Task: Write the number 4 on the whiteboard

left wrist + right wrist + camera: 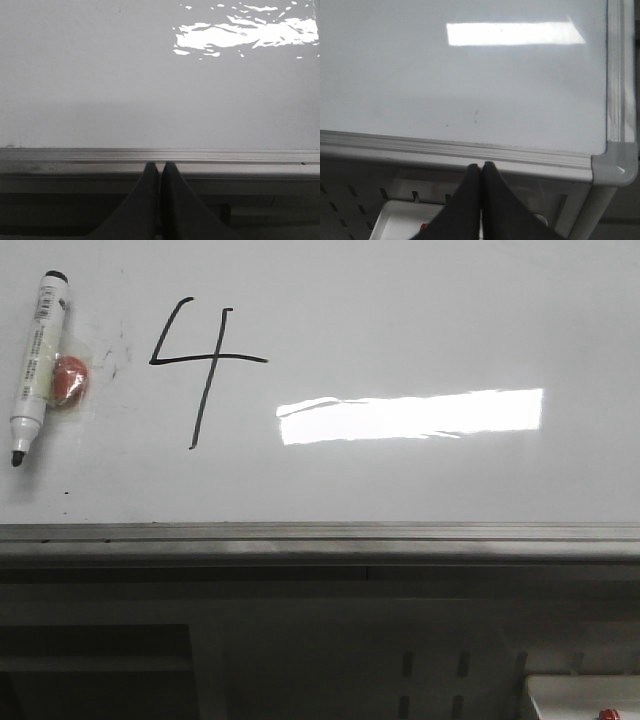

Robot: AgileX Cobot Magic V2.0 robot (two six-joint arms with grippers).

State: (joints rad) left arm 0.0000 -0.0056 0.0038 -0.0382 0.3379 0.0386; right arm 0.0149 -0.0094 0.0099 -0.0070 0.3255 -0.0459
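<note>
**A:** Okay, front view first. What's on the whiteboard (pixel 420 300)?

**B:** Number 4 (pixel 205 365), thin black strokes, open top, long slanted vertical. It sits in the upper left part of the board, left of the bright light reflection (pixel 410 416).

**A:** Marker?

**B:** White marker (pixel 35 365) with a black tip pointing down, lying tilted at the far left, well apart from the 4. A small red-orange round thing (pixel 70 378) touches its right side; can't tell what it is. Faint grey smudges between that and the 4.

**A:** Board edge?

**B:** Grey metal rail (pixel 320 538) runs along the bottom edge. Right wrist view shows the board's grey corner piece (pixel 615 167) too.

**A:** Left gripper (pixel 160 167)?

**B:** Fingers pressed together, holding nothing, positioned at the rail, off the writing surface.

**A:** Right gripper (pixel 480 169)?

**B:** Same, fingers closed against each other, nothing between them, just below the rail near the corner. A white tray-like object (pixel 405 220) with something red on it lies under it, partly hidden.

**A:** Anything touching the 4?

**B:** Nothing touches it.
</note>
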